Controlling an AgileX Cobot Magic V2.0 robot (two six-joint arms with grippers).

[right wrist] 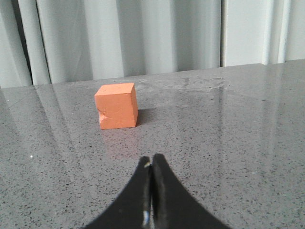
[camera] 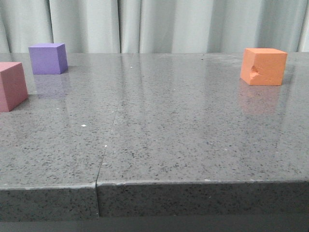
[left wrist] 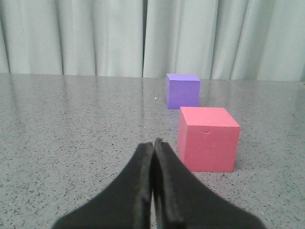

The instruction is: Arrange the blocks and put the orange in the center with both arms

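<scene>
Two grippers logged, both seen only in their own wrist views; neither shows in the front view. Left gripper (left wrist: pixel 153 143): the two black fingers are pressed together tip to tip, no gap visible, nothing between them and nothing touched. Right gripper (right wrist: pixel 151 160): same condition, fingers closed against each other, empty, clear of any block.

Three cubes on the grey speckled table (camera: pixel 193 145), all resting flat and upright, none touching another.

Orange cube (camera: pixel 263 66): upper right of the front view, near the far edge of the table by the pale curtain (camera: pixel 159 24). A ragged dent shows on the left side of its front face. In the right wrist view the same cube (right wrist: pixel 116 105) sits upper left of centre, well apart from the closed fingertips, dent at its lower left edge.

Purple cube (camera: pixel 47 58): upper left of the front view, near the far edge.

Pink cube (camera: pixel 11 86): at the left edge of the front view, partly cut off by the frame, below and left of the purple cube. In the left wrist view the pink cube (left wrist: pixel 208 138) stands right of centre, near the fingertips but apart from them; the purple cube (left wrist: pixel 182 90) lies behind it, a little left, with a clear gap.

The seam (camera: pixel 108 140) in the tabletop runs from the front edge toward the back, left of centre. No containers in view.
</scene>
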